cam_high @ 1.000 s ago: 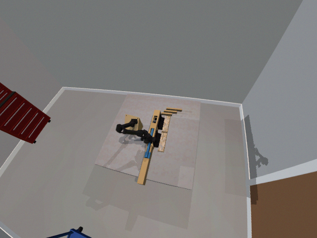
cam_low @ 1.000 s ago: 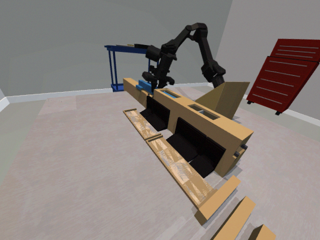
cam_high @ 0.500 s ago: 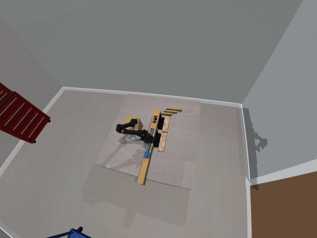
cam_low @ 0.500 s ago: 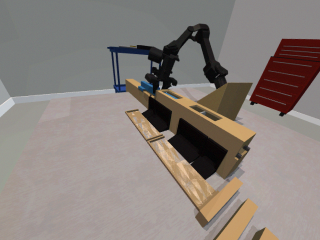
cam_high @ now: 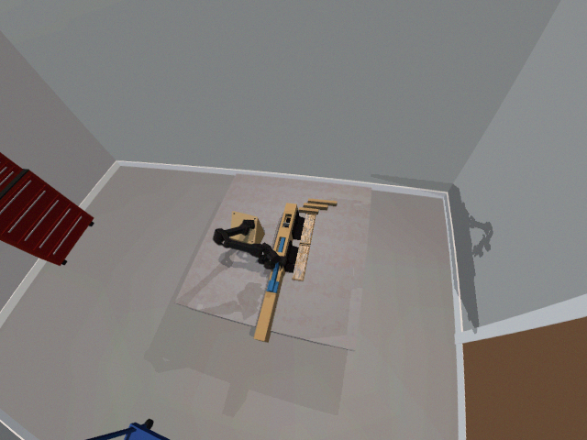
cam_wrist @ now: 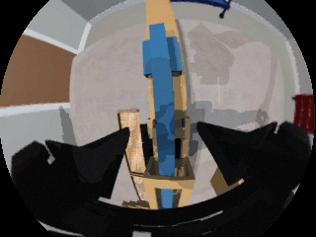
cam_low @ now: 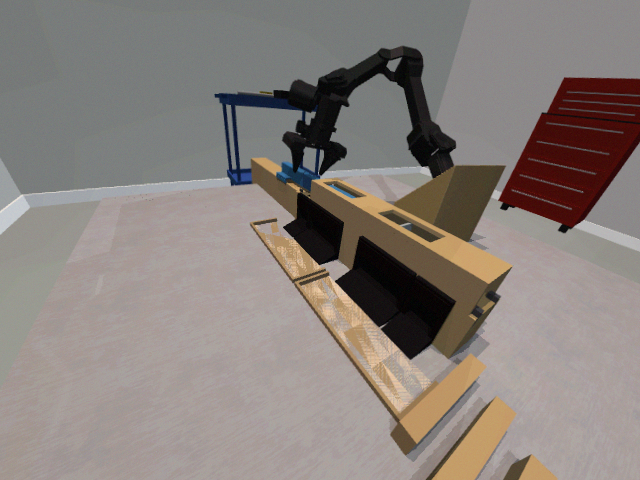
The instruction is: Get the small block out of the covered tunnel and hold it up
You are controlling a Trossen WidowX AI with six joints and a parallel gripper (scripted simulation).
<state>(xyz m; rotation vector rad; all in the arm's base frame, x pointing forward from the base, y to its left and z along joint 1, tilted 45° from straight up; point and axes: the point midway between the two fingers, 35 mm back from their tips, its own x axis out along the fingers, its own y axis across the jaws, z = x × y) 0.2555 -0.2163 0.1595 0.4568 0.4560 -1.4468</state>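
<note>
The end effector was spread wide with nothing gripped, its fingers astride the blue handle jutting from the covered tunnel. The small block could not be made out, presumably being inside. Descending off-centre could have knocked the handle askew, while an angled pull might have jammed the cage against the walls.

A plain blue bar handle contrasts with the tan box-shaped tunnel; the slatted cabinet is red with pale stripes.
</note>
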